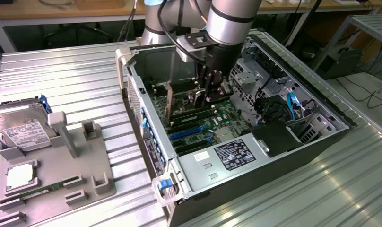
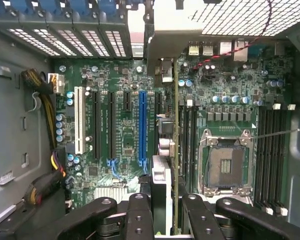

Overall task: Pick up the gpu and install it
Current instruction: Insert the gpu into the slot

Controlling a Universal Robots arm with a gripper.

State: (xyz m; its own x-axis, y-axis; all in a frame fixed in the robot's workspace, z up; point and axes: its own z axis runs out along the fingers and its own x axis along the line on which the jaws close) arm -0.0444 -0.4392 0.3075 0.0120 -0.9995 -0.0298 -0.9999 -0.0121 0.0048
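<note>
Dark gpu (image 2: 165, 172), count one, seen edge-on in the wrist view. It is clamped between the two fingers (image 2: 140, 215) of the gripper (image 2: 166, 200), which is closed on the card. In the exterior view the gripper (image 1: 207, 97) holds the gpu (image 1: 189, 101) upright, low inside the open computer case (image 1: 273, 189). I cannot tell whether the card's bottom edge is seated.

Motherboard count, wrist view:
- one blue slot (image 2: 142, 127), just beside the card
- one white slot (image 2: 80, 120)
- two long black slots (image 2: 97, 125) and one short one between the white and the blue
- one empty CPU socket (image 2: 225, 165) on the card's other side
- a bank of memory slots (image 2: 270, 155) beyond the socket

Clearance: the card stands between the blue slot and the socket, with little room on either face. One cable bundle (image 2: 47, 107) lies by the case wall, well apart from it.

Outside the case, a grey fixture tray (image 1: 83, 170) sits on the ribbed metal table (image 1: 71, 80). It carries one hard drive (image 1: 24, 132), one processor (image 1: 19, 176) and one green memory stick (image 1: 43, 193).
</note>
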